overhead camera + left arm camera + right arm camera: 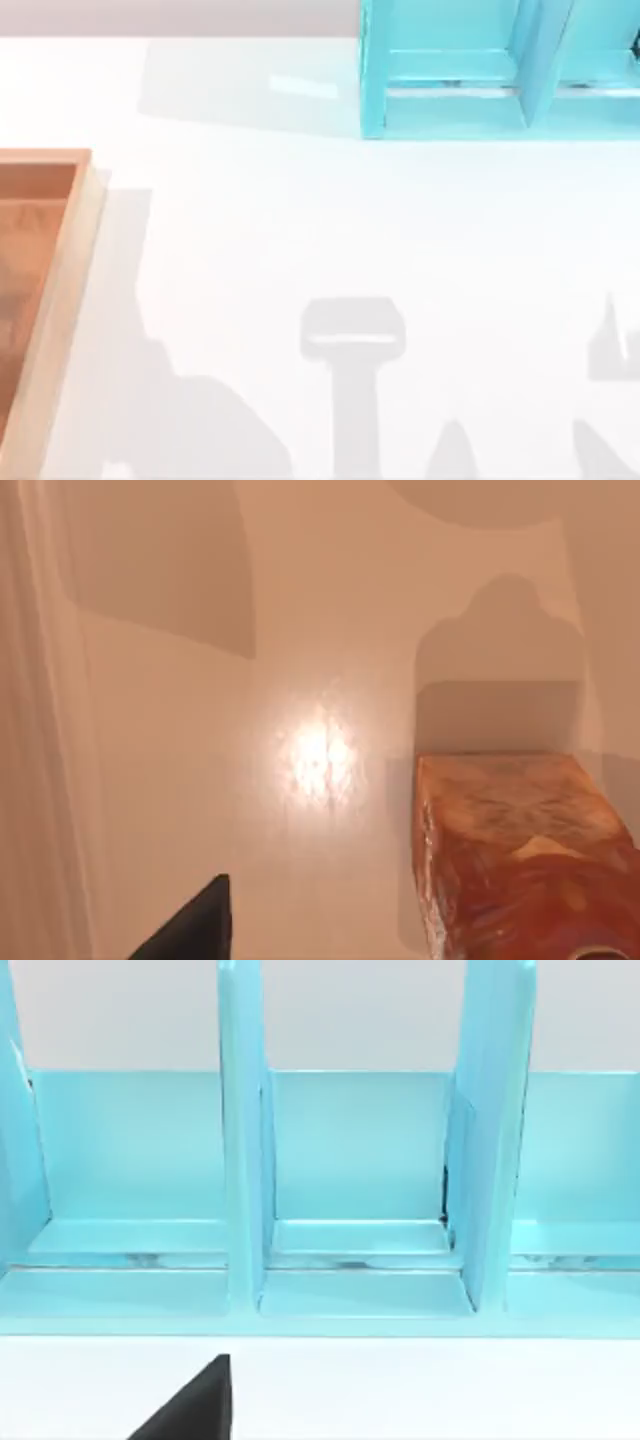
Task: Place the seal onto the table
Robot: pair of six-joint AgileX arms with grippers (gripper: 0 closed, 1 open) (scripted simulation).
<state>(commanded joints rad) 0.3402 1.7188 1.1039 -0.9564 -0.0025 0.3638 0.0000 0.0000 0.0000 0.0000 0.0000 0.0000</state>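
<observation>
The seal (520, 860) is an orange-brown block with a darker red end. In the left wrist view it stands close up on a smooth, pale peach-lit surface, casting a shadow behind it. A dark part of my left gripper (190, 930) shows beside the seal, apart from it. The white table (300, 230) spreads across the top view, with arm shadows along its near edge. A dark part of my right gripper (190, 1405) hangs over white table in front of the cyan shelf (350, 1160).
A light-wood tray (62, 290) with an orange-brown floor lies at the table's left edge. The cyan shelf unit (450, 70), divided into open compartments, stands at the back right.
</observation>
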